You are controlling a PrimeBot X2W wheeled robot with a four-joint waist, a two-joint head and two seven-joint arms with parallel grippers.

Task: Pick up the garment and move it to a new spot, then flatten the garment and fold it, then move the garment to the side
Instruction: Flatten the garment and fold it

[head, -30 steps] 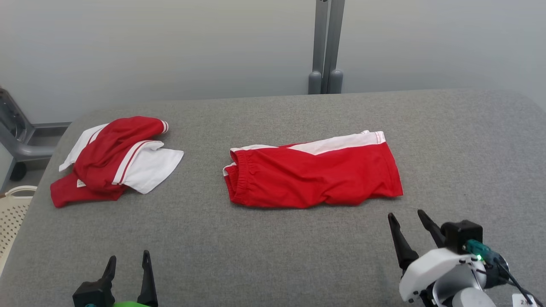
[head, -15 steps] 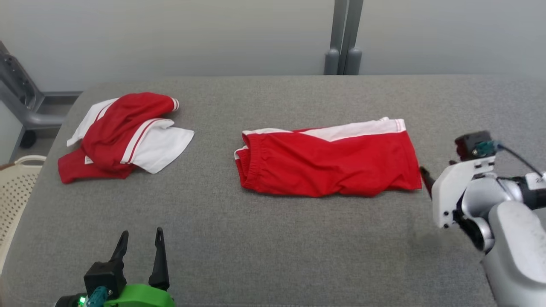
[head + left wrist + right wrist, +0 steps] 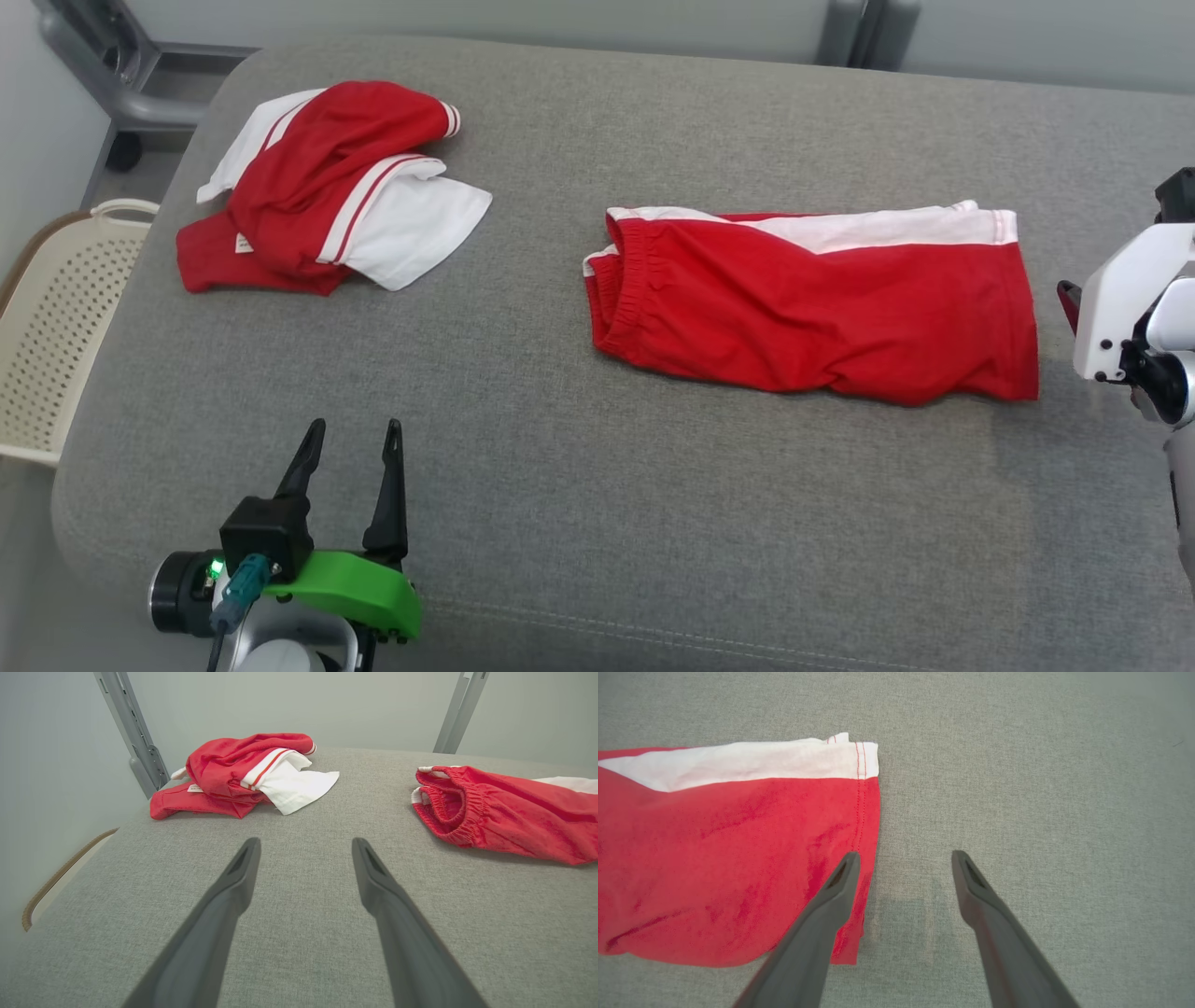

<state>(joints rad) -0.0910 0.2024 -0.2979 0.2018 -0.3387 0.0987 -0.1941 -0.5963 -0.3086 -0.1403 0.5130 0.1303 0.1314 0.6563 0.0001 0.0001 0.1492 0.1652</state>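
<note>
- The red shorts (image 3: pixel 812 299) lay folded flat near the middle of the grey padded table (image 3: pixel 560 541).
- Their long axis ran left to right across the head view, and the right end sat slightly nearer the robot.
- The elastic waistband pointed to the robot's left and the stitched leg hems to its right. A white stripe ran along the far edge.
- The right gripper (image 3: pixel 903 858) hung just to the right of the hem end, aimed down at the table, jaws spread wide and holding nothing.
- In its wrist view one finger crossed the near hem corner and the other stood over bare table. Whether either touched the cloth could not be told.
- The left gripper (image 3: pixel 355 429) sat low at the near left, well apart from the shorts. Its fingers pointed toward the far side, parted and empty.
- A crumpled red and white top (image 3: pixel 327 187) lay at the far left corner.
- A cream perforated basket (image 3: pixel 56 327) stood beside the table's left edge.
</note>
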